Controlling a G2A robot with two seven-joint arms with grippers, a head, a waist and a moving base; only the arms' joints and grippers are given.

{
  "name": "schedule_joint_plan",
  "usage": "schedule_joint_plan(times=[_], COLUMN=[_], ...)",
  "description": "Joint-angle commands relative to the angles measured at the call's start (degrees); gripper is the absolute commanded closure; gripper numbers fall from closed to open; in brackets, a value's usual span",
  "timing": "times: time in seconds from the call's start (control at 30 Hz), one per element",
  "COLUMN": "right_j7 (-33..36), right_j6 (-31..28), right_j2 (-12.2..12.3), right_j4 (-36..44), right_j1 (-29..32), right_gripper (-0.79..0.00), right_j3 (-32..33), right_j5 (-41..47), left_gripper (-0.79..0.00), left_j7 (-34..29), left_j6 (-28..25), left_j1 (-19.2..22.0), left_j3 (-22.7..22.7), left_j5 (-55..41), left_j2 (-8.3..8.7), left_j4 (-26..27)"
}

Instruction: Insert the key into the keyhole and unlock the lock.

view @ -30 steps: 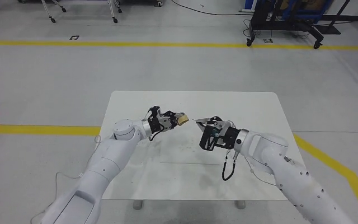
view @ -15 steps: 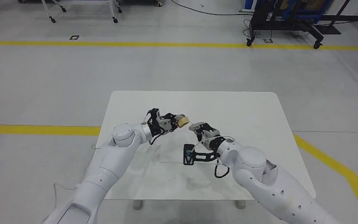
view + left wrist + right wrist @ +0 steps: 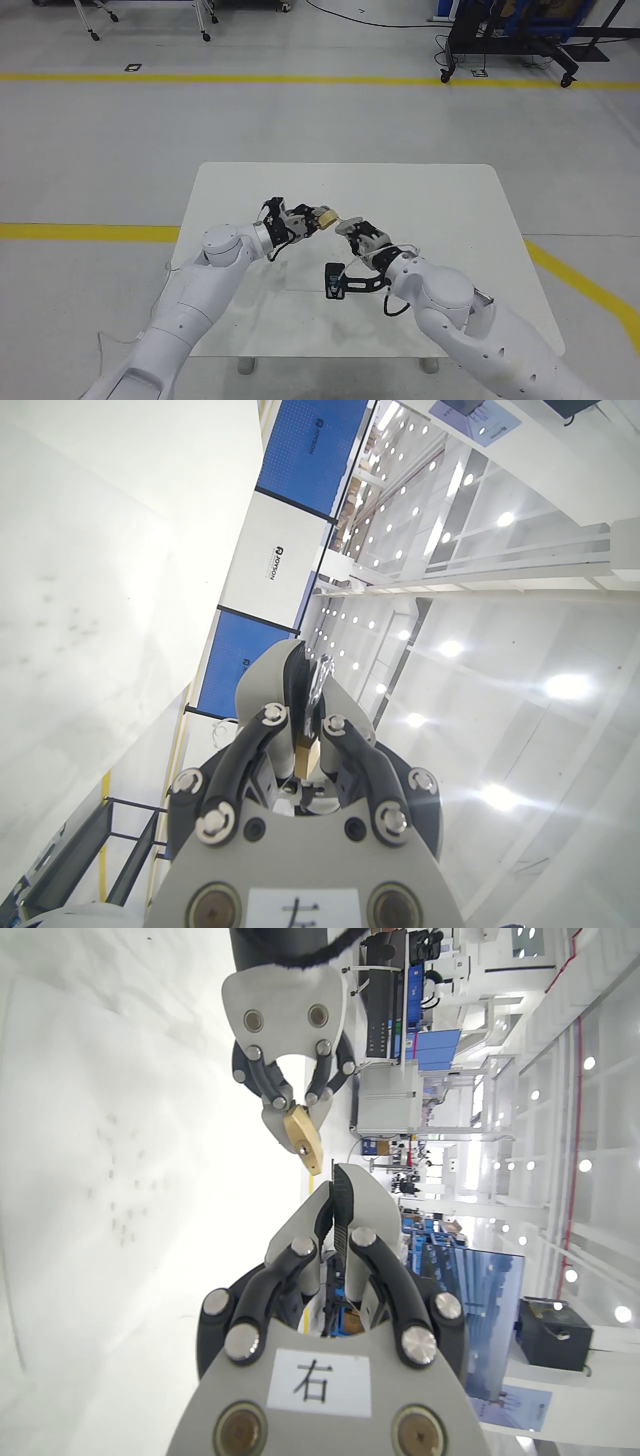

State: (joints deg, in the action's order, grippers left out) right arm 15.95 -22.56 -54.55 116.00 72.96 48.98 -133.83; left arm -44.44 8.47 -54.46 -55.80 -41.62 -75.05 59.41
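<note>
both pickups look done: left gripper (image 3: pixel 314 217) has its jaws clenched on the lock (image 3: pixel 302 1140), and right gripper (image 3: pixel 336 1178) has its jaws pinching the key (image 3: pixel 333 1167). both hang over the middle of the tabletop (image 3: pixel 450 200). insertion and the turn are what's left. right wrist view shows the key tip just beside the lock's end, not in, which the top view can't resolve. left wrist view adds the shackle (image 3: pixel 320 677) caught in the grip.
</note>
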Motion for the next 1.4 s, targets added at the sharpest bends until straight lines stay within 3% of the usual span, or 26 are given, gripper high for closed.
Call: schedule_joint_plan(times=[0.0,0.2,0.47,1.37], right_j7=[-0.8,0.8,1.6,3.5], right_j6=[-0.8,-6.3,-7.6,-12.5], right_j2=[0.1,-0.3,-1.5,-5.3], right_j4=[0.5,1.1,0.0,-3.7], right_j1=[0.0,-0.8,-1.2,-3.2], right_gripper=[0.0,0.0,0.0,0.0], right_j3=[-1.0,-4.6,-6.6,-6.5], right_j5=[-5.5,-17.1,-20.3,-19.9], left_gripper=[0.0,0.0,0.0,0.0], left_j7=[1.0,1.4,1.5,0.7], left_j6=[0.4,0.1,-0.7,0.0], left_j1=[0.0,-0.2,-0.5,-0.2], left_j3=[-0.1,-0.6,-1.0,-0.7], left_j5=[0.0,-0.3,-0.3,3.1], left_j2=[-0.08,-0.21,-0.4,-0.86], left_j4=[0.0,0.1,0.1,0.0])
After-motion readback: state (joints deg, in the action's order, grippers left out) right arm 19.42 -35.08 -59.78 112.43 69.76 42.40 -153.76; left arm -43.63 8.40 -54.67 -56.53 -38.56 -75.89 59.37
